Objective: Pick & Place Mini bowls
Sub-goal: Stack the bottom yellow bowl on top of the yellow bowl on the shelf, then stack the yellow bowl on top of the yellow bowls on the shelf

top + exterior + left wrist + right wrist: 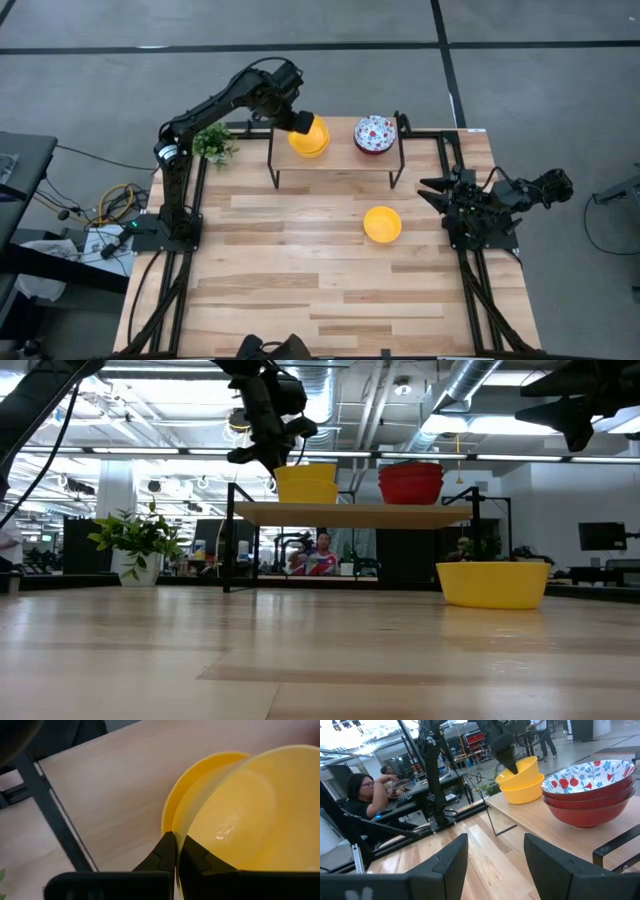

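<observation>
Wooden planks make up the table [300, 270], and nearest on it sits one plain yellow bowl [382, 224], alone, right of centre and untouched. At the right edge, level with that bowl, the right gripper [432, 190] waits with its fingers spread and nothing between them.

Farther back a low shelf [335, 158] on dark legs stands across the far side. On its left end are two yellow bowls nested [306, 484]; on its right end the floral bowls [590, 787], white inside with red and blue flowers and red outside, stack three deep in the right wrist view. A small potted plant [212, 143] sits at the far left corner.

The left gripper [300, 122] is at the yellow stack, its fingers pinched tight on the rim of the top yellow bowl [240, 815], one finger inside and one outside the wall. In the left wrist view this bowl sits tilted over the lower yellow bowl [172, 810], not yet settled square in it.

To do this step well, I judge the arm should level the bowl so that its rim sits even with the one beneath, lower until it seats, and only then let go, drawing straight up so the finger inside does not drag the bowl along or tip the pair off the shelf's near edge.

Count: three yellow bowls, two on the shelf and one on the table; three floral bowls, all on the shelf.
</observation>
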`<move>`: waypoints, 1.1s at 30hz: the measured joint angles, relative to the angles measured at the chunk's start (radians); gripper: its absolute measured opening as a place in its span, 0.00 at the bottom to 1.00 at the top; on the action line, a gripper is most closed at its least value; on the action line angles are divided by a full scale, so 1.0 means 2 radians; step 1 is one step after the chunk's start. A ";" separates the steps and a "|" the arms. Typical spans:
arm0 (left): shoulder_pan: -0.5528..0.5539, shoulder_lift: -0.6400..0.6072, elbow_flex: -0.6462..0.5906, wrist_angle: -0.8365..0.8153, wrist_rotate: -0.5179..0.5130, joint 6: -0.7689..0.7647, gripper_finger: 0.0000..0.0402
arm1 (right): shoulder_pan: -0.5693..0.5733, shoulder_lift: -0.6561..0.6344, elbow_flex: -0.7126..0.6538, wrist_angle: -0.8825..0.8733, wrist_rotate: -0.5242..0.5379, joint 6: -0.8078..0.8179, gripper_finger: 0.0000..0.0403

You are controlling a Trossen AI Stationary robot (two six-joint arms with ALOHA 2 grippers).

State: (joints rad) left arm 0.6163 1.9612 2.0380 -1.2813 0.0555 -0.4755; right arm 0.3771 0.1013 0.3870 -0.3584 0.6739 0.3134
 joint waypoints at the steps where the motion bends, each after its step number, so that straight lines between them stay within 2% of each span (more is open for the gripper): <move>1: 0.000 0.000 0.000 0.004 0.000 0.000 0.01 | 0.000 0.000 0.000 0.000 0.000 0.000 0.45; 12: 0.000 0.000 0.000 0.006 0.000 0.011 0.04 | 0.000 0.000 0.000 0.000 0.000 -0.001 0.45; 28: 0.003 -0.003 0.001 0.039 -0.001 0.039 0.29 | 0.000 0.000 0.000 0.000 0.000 -0.004 0.45; 33: 0.010 -0.021 0.002 0.061 -0.001 0.035 0.33 | 0.000 0.000 0.000 0.000 -0.001 0.000 0.45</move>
State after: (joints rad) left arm 0.6372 1.9187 2.0426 -1.1588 0.0528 -0.4053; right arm 0.3771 0.1013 0.3870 -0.3584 0.6722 0.3130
